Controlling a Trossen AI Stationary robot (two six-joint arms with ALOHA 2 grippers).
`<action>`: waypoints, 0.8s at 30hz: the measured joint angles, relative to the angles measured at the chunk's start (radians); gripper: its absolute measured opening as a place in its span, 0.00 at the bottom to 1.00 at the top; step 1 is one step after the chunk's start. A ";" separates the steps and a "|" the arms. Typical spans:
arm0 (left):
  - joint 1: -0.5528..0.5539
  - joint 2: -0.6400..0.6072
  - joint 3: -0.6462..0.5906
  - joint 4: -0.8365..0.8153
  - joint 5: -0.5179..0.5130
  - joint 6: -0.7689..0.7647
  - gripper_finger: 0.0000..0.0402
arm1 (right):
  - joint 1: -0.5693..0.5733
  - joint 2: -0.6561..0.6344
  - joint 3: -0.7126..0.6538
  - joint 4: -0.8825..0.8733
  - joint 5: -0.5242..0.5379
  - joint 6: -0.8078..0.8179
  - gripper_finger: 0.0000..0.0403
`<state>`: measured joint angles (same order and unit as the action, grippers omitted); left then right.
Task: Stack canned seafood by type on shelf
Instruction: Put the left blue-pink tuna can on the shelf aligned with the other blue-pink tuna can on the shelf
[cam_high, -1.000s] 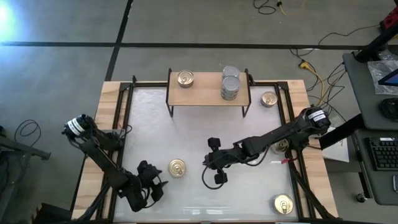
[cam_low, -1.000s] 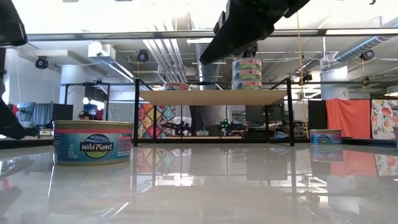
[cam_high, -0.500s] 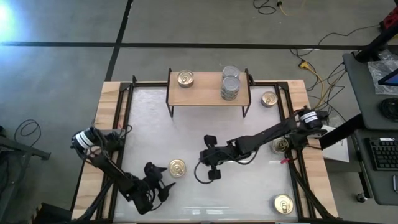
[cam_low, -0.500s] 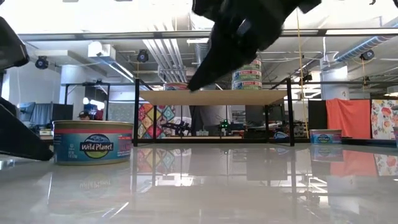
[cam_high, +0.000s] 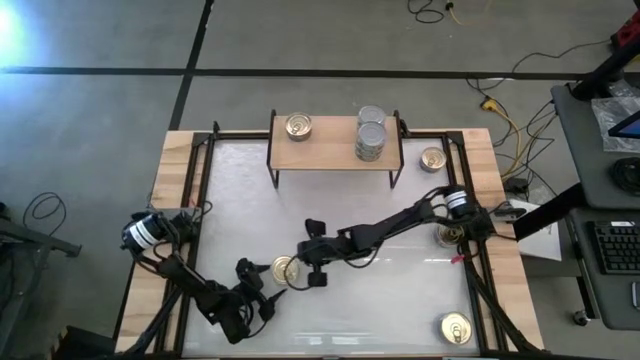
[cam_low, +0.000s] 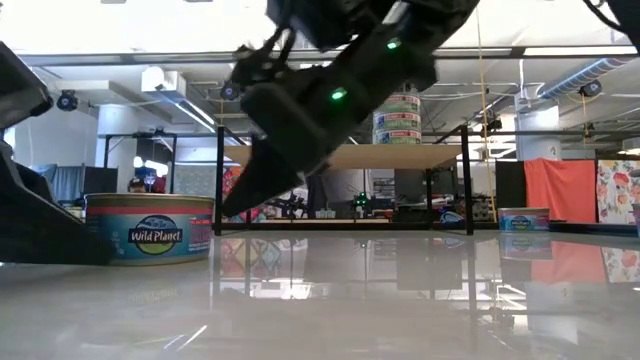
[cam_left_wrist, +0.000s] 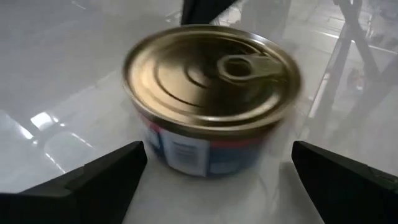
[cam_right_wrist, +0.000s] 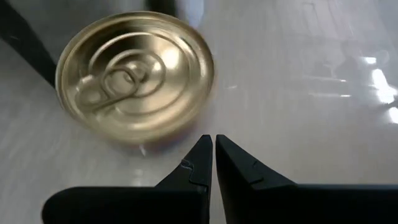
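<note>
The white table (cam_high: 400, 300) fills the middle of the high view, with the shelf (cam_high: 335, 153) at its upper centre. On the shelf a gold-lidded tin (cam_high: 298, 126) sits toward the left end and a stack of silver-lidded tins (cam_high: 369, 140) toward the right end. The right arm reaches from the right edge to lower centre, where the right end effector (cam_high: 302, 270) has its fingers pressed shut, empty, with the tips just beside a gold tin (cam_high: 285, 270). The left end effector (cam_high: 268, 296), at lower left of centre, stands wide open with its two fingers on either side of that same tin, apart from it, holding nothing. In the low view this tin (cam_low: 150, 228) stands on the table at the left, bearing a blue "Wild Planet" label. Three more gold tins lie on the table: one right of the shelf (cam_high: 432, 159), one at the right edge (cam_high: 447, 236), one at the lower right (cam_high: 456, 328).
</note>
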<state>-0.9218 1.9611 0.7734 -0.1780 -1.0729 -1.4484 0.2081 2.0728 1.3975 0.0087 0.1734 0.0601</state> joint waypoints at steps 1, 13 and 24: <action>0.001 0.001 -0.008 0.003 -0.007 0.001 0.99 | 0.000 0.021 0.026 -0.004 -0.013 0.000 0.03; 0.004 0.002 -0.034 0.160 -0.015 0.166 0.99 | 0.000 0.137 0.215 -0.082 -0.077 0.020 0.03; -0.002 -0.031 -0.033 0.122 0.028 0.165 0.99 | 0.009 0.040 0.216 -0.262 -0.078 0.026 0.03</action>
<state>-0.9241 1.9305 0.7403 -0.0558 -1.0447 -1.2831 0.2166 2.1130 1.6131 -0.2536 0.0957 0.0857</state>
